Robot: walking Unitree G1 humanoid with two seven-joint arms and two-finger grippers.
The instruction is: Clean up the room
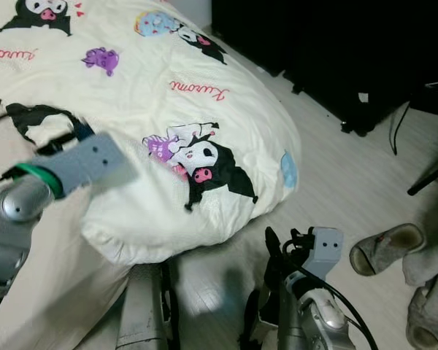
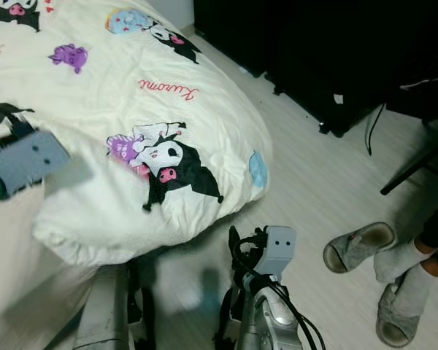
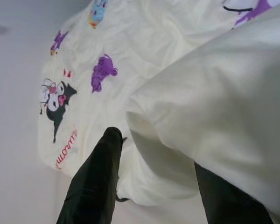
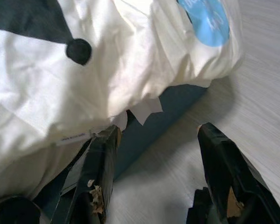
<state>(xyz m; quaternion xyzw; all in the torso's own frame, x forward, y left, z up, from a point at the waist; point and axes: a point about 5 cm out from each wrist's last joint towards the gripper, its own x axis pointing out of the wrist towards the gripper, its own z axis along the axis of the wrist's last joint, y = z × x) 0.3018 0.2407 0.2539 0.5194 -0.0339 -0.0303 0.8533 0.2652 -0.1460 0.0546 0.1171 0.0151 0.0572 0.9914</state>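
A cream duvet [image 1: 168,109] printed with black-and-purple cartoon figures and red script lay bunched over the bed, its soft, creased bulk ending in a rounded, overhanging edge near the foot. Below that edge the pale wood-grain floor [image 1: 328,189] ran open toward a dark cabinet [image 1: 336,51] along the far wall, with a black cable [image 1: 396,127] trailing down beside it. To the robot's right a person's feet in grey socks [image 1: 427,273] stood by two grey slippers [image 1: 385,248], narrowing the free floor on that side.

The left gripper [image 3: 154,182] was up over the bed, its two black fingers [image 3: 95,177] spread wide with a thick fold of the duvet bulging between them; whether the pads pressed the cloth could not be told. Its grey wrist block with a green ring [image 1: 73,164] hung above the duvet's near side.

The right gripper [image 4: 158,172] was low, off the bed's foot corner, jaws wide apart and holding nothing. Its fingertips [image 4: 102,158] looked chipped and scuffed. Ahead of them the duvet's hem sagged over a dark blue bed base [image 4: 168,112], a small white tag [image 4: 147,109] hanging at the edge, and bare floor lay under the gripper.
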